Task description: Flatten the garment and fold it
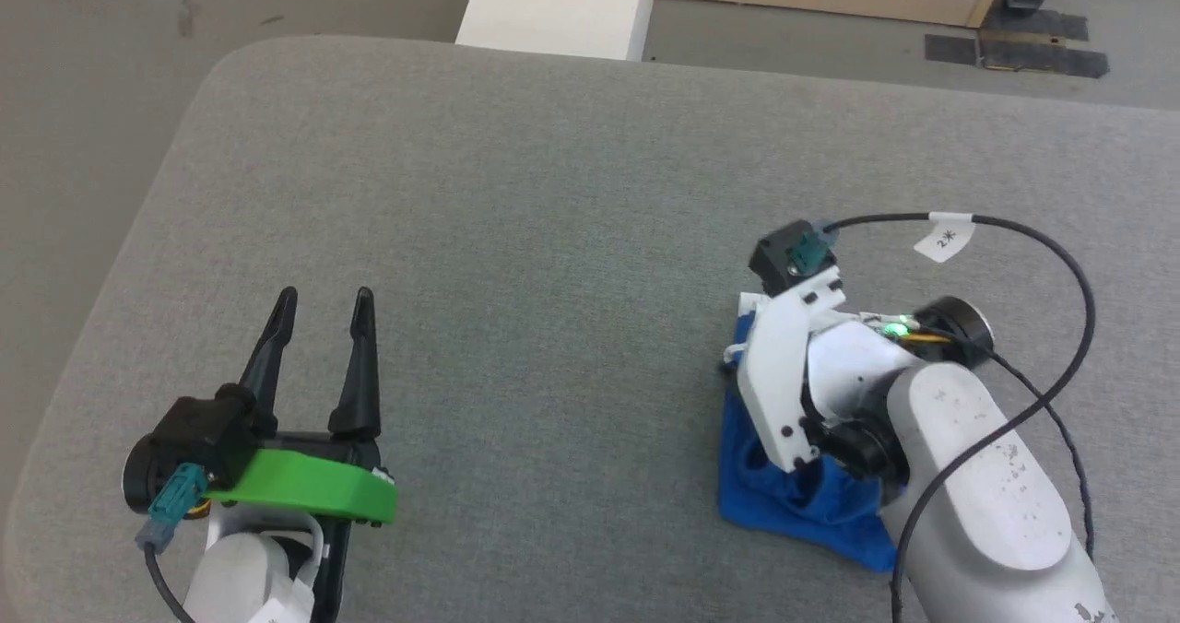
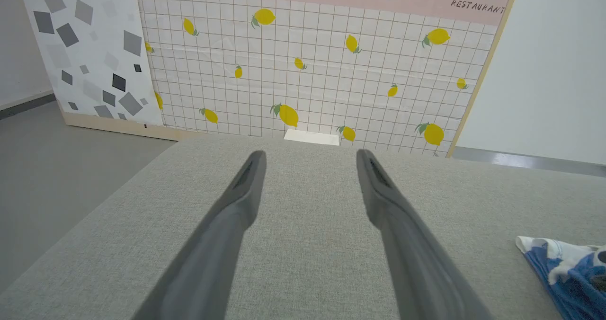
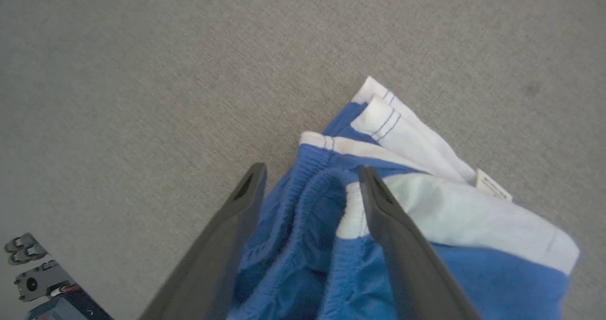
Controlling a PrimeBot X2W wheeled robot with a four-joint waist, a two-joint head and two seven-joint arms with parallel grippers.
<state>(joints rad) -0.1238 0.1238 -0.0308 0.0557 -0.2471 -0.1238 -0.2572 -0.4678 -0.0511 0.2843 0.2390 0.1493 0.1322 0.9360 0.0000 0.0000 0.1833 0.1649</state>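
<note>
The bright royal-blue soft cloth garment (image 1: 793, 503) lies bunched in a small crumpled heap on the grey woven padded surface (image 1: 553, 190), toward the robot's right and near the front edge, partly hidden in the head view by the pale right forearm above it. The right gripper (image 3: 310, 171) points down onto this heap with its two long dark fingers spread wide. Gathered blue folds sit in the gap between them, but the jaws are released and pinch nothing. In the right wrist view a broad white band (image 3: 464, 220) crosses the garment beside the right-hand finger, and a small white label (image 3: 492, 185) sticks out at its far edge, resting on the grey cloth. The left gripper (image 1: 325, 296) is well apart from the garment, raised at the robot's left over bare surface. Its fingers are also parted and empty, pointing away from the robot. From the left wrist view one blue-and-white corner of the garment (image 2: 568, 272) shows at the lower right, and beyond the surface's far edge stands a white tiled panel printed with yellow lemons (image 2: 307, 74).
</note>
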